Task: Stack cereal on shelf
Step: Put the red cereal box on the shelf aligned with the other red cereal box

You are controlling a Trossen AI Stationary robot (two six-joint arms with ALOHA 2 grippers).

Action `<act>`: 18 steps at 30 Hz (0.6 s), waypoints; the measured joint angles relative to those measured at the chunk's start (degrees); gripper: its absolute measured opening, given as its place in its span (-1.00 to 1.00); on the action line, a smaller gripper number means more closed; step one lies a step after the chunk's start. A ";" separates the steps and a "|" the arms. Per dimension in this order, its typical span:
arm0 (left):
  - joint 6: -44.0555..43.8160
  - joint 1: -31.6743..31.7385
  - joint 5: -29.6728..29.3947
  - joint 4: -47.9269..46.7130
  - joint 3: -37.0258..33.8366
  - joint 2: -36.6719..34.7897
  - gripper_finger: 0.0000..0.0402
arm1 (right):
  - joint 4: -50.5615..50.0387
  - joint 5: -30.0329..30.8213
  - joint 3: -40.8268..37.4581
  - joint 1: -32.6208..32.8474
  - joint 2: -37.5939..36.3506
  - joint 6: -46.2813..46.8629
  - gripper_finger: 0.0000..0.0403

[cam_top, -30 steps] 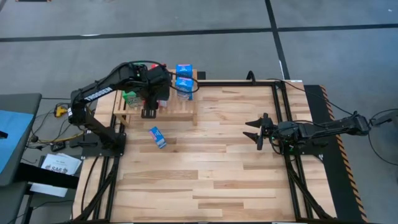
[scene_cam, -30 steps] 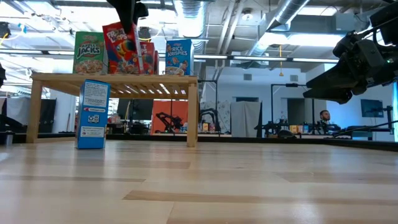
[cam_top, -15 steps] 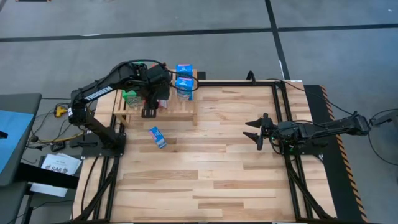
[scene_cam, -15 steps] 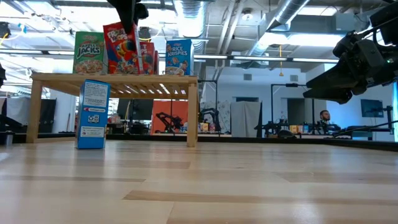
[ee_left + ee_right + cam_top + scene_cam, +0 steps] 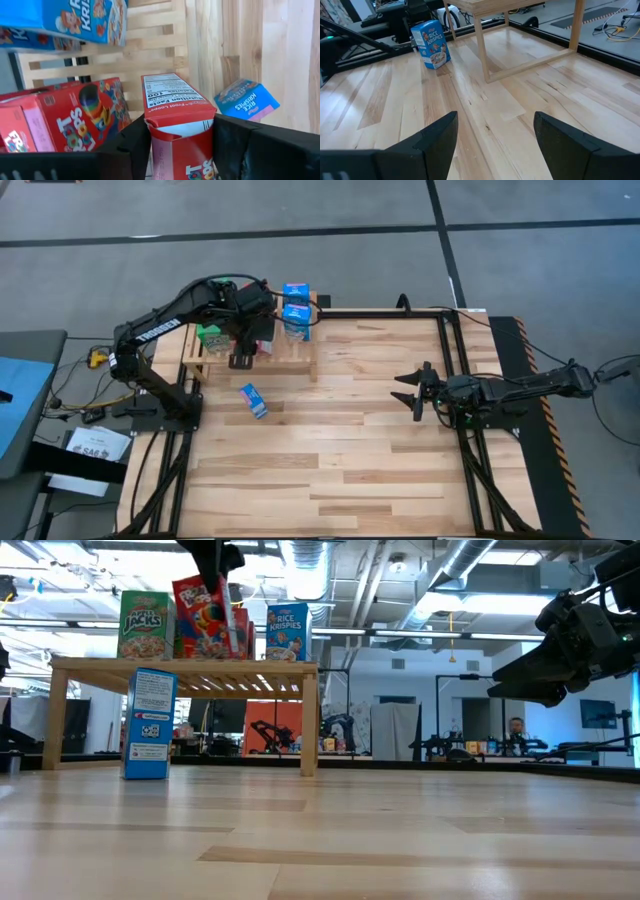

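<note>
My left gripper (image 5: 243,345) is over the light wooden shelf (image 5: 300,362) and is shut on a red cereal box (image 5: 202,608). The box also shows in the left wrist view (image 5: 175,107). On the shelf top stand a green box (image 5: 145,625), other red boxes (image 5: 65,120) and blue boxes (image 5: 295,315). One more blue box (image 5: 254,400) stands on the tabletop in front of the shelf. My right gripper (image 5: 412,390) is open and empty at the table's right side. My left gripper pinches the red box between its two fingers (image 5: 132,145), on two opposite sides near its upper end (image 5: 172,125). The fingers come from above and point down. The box hangs a little tilted. Its lower end (image 5: 205,652) is at the shelf top; I cannot tell whether it rests there.
The shelf stands on legs (image 5: 308,720) at the table's far left, with open room under it. A black frame rail (image 5: 450,350) runs along the table's right side. The plank tabletop (image 5: 340,470) stretches toward the near edge.
My left gripper has carried the red box a little toward the table's right edge over the shelf. The box has tipped slightly. My right arm has kept still.
</note>
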 joint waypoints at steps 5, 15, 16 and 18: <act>0.49 0.44 -1.15 0.61 -0.02 0.00 -0.07 | 0.00 0.00 0.01 0.00 0.00 0.00 0.42; 0.53 0.62 -3.17 1.06 -0.02 0.00 0.28 | 0.00 0.00 0.00 0.02 0.00 0.00 0.42; 0.51 0.62 -3.34 1.28 -0.02 0.00 0.29 | 0.00 0.00 0.01 0.01 0.02 0.00 0.42; 0.48 0.62 -3.37 1.24 0.40 0.04 0.29 | 0.00 0.00 0.01 0.02 0.02 0.00 0.42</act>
